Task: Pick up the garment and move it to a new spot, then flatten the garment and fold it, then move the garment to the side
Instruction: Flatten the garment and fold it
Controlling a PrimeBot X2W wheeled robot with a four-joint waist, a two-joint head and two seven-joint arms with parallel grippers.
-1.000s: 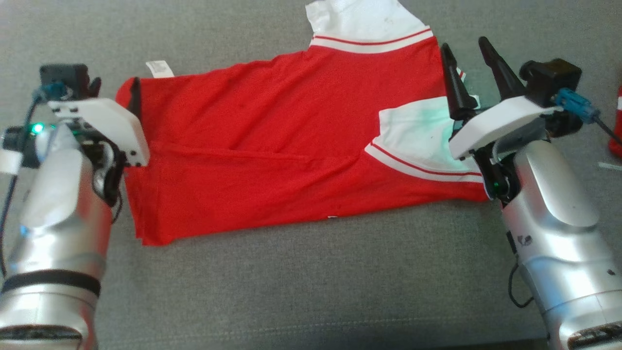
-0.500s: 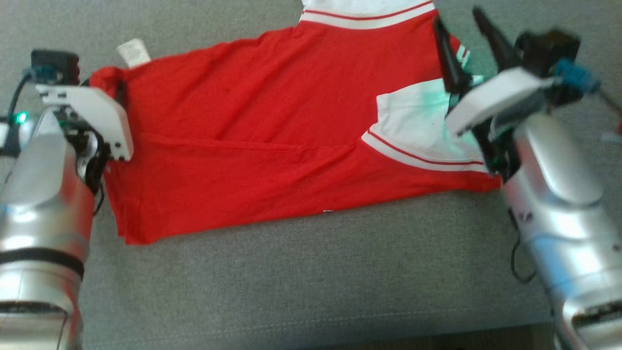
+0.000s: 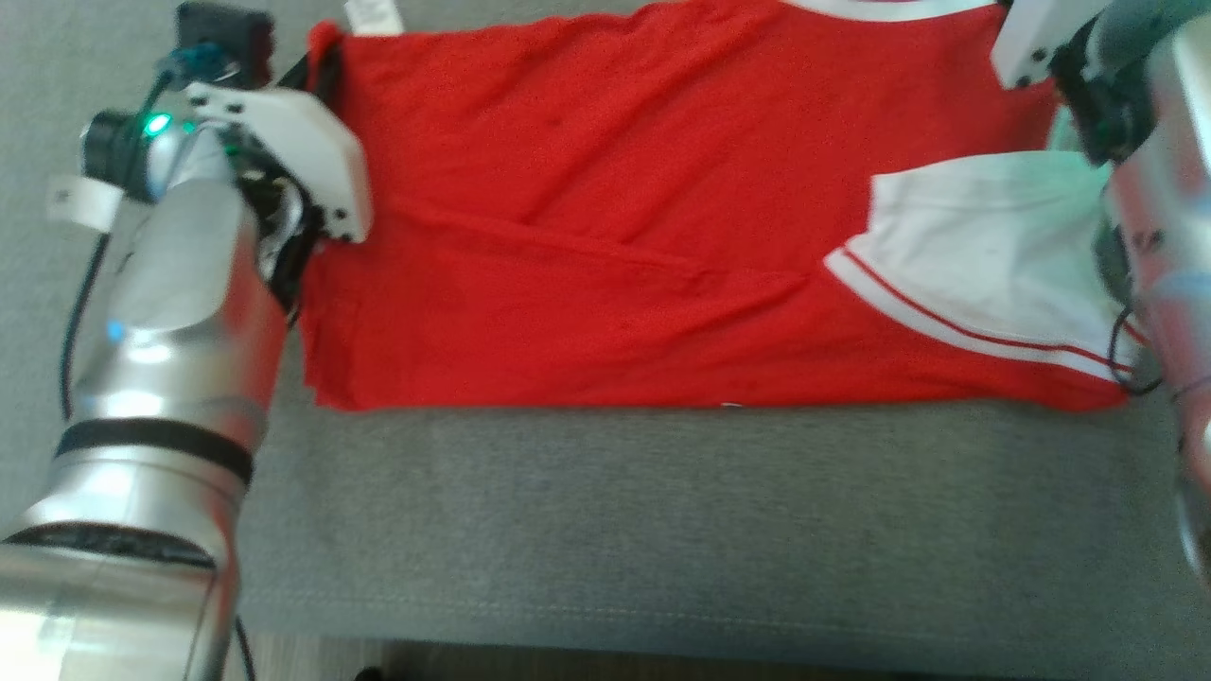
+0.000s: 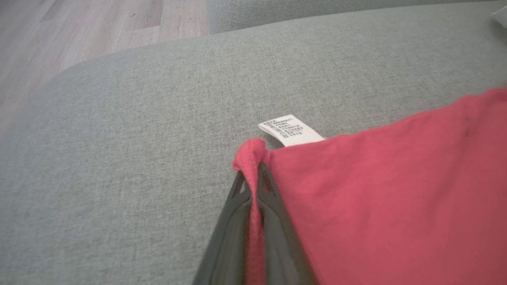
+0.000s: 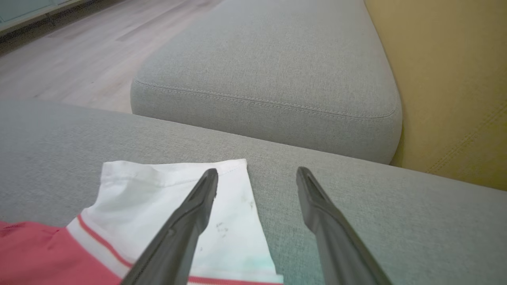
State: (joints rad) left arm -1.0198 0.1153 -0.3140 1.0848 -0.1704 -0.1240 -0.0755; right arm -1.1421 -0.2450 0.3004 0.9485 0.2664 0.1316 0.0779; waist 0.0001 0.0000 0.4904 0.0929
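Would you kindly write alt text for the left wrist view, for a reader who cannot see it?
The left pincer is shut on a bunched corner of the red garment, which lies on a grey cushion. A white care label sticks out beside that corner, and wooden floor shows at the top left.

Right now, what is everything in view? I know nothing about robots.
garment: one, red with white sleeves, spread on the near cushion
care label: one, white, at the garment's corner
near cushion: one, grey, under the garment
far cushion: one, grey, beyond the near cushion
floor: one, pale wood, past the cushions
yellow surface: one, yellow, beside the far cushion
left fingers: two, dark, shut on the garment's corner
right fingers: two, dark, open, one over a white sleeve
left arm and right arm: two, silver, at the garment's two ends
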